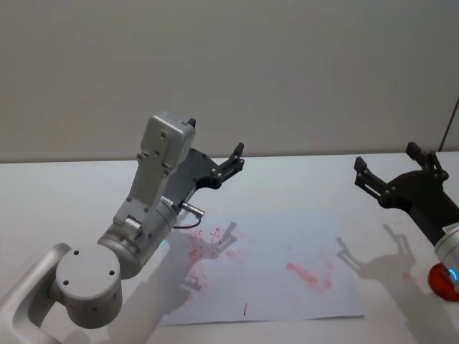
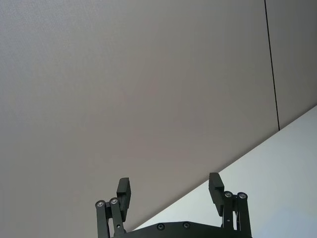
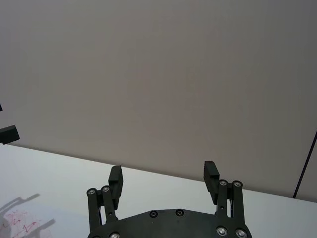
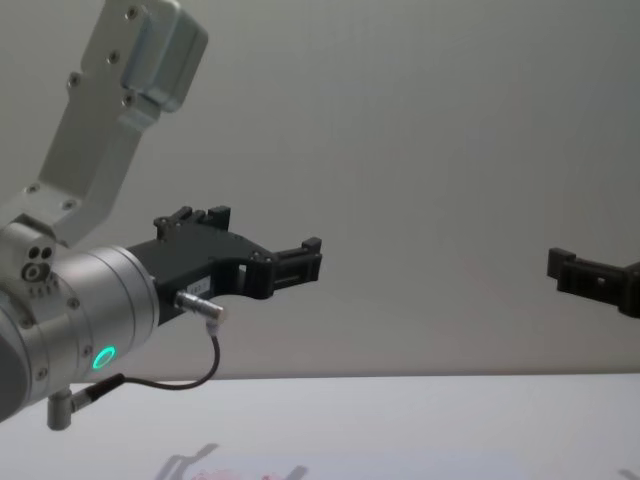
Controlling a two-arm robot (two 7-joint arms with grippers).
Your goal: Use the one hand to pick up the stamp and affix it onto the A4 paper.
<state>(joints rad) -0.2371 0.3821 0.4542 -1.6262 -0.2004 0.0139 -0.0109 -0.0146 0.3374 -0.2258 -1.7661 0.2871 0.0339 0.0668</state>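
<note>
The left claw (image 1: 231, 163) is raised well off the tabletop (image 1: 72, 190) near the paper's (image 1: 287, 236) far left side, jaws spread wide and holding nothing. The right claw (image 1: 384, 159) hangs raised at the right, also wide and empty. The paper lies flat mid-tabletop, smeared with red marks (image 1: 308, 272).

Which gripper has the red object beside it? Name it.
The right gripper: the red object lies close by its wrist. The left gripper hangs above the A4 paper's left part, well away from it.
</note>
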